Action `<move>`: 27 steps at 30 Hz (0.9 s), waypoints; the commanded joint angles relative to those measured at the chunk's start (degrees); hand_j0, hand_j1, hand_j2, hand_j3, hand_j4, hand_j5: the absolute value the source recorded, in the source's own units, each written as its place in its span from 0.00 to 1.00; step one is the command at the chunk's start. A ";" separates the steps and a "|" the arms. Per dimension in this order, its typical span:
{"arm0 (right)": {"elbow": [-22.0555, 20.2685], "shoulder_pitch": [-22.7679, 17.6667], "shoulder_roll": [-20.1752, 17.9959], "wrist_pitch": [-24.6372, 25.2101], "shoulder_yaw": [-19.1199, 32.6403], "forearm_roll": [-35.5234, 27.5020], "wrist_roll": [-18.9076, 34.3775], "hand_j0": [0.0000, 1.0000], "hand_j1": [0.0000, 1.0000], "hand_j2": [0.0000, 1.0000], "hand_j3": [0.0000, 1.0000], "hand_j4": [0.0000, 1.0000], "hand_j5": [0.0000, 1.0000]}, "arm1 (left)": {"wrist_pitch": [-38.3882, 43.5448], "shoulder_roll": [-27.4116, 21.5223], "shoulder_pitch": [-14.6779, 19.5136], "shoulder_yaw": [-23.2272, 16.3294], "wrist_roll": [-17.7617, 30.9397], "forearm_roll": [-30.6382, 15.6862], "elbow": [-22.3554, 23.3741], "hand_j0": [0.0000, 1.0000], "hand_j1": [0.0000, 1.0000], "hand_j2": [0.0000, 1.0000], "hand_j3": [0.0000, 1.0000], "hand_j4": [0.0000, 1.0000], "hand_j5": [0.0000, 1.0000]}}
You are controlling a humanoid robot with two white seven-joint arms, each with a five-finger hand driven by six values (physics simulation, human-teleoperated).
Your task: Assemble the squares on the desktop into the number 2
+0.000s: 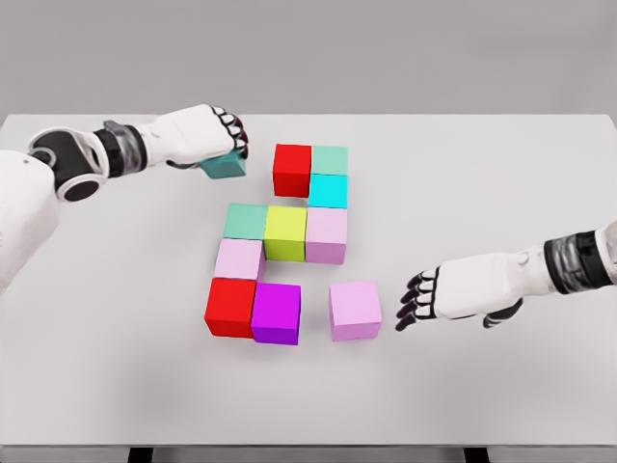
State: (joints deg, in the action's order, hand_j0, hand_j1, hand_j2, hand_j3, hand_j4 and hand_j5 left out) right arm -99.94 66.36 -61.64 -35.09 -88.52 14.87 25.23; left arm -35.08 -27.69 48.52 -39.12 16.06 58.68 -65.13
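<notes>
Head view of a white table (501, 174) carrying coloured cubes. The left hand (204, 135), near the table's far edge left of centre, is closed around a teal cube (226, 166), held just left of, and apart from, the top row.

Top row: a red cube (291, 169) touching a green cube (330, 159) on its right. A cyan cube (328, 191) sits directly in front of the green one, touching it.

Middle row, left to right, all touching: a second green cube (246, 222), a yellow cube (285, 232), and a pink cube (326, 235) just in front of the cyan one.

A second pink cube (238, 259) lies in front of the middle row's left end.

Bottom row: a second red cube (230, 307) touching a purple cube (276, 313); a third pink cube (354, 310) stands apart to the right, with a gap between it and the purple one.

The right hand (453, 294) rests low over the table toward its right edge, fingers loosely extended and holding nothing, its fingertips (409, 307) near the third pink cube but not touching it.
</notes>
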 commanded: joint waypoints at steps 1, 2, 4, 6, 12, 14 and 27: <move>0.27 0.00 0.82 0.09 0.28 -0.19 0.08 0.99 0.99 0.99 0.99 0.99 0.99 | 0.08 0.35 0.09 -0.61 0.11 -0.41 -0.08 0.72 0.72 0.72 0.72 0.72 0.72; 0.27 0.00 1.09 0.09 0.28 -0.19 0.17 0.99 0.99 0.99 0.99 0.99 0.99 | 0.08 0.44 0.35 -1.13 0.20 -0.41 -0.08 0.72 0.72 0.72 0.72 0.72 0.72; 0.89 0.00 1.52 0.09 0.36 -0.19 0.17 0.99 0.99 0.99 0.99 0.99 0.99 | 0.08 0.62 0.62 -1.57 0.11 -0.49 -0.08 0.72 0.72 0.72 0.72 0.72 0.72; 1.15 0.00 2.05 0.09 0.72 -0.28 0.17 0.99 0.99 0.99 0.99 0.99 0.99 | 0.08 0.97 0.70 -1.75 0.19 -0.41 0.00 0.72 0.72 0.72 0.72 0.72 0.72; 2.20 0.00 3.90 0.09 1.42 -0.19 0.35 0.99 0.99 0.99 0.99 0.99 0.99 | 0.08 1.41 1.32 -1.84 0.20 -0.32 0.09 0.72 0.72 0.72 0.72 0.72 0.72; 2.29 0.00 3.99 0.09 1.51 -0.19 0.35 0.99 0.99 0.99 0.99 0.99 0.99 | 0.08 1.94 1.76 -1.84 0.20 -0.32 0.18 0.72 0.72 0.72 0.72 0.72 0.72; 5.19 0.00 4.95 0.09 2.47 0.87 0.52 0.99 0.99 0.99 0.99 0.99 0.99 | 0.08 3.43 2.20 -1.84 1.34 -0.23 1.06 0.75 0.75 0.75 0.75 0.75 0.75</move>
State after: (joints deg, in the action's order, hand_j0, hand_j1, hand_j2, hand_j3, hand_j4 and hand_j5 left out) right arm -96.09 66.36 -56.67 -35.10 -86.43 15.72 25.76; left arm -35.10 -24.58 50.98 -41.02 17.19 58.90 -64.13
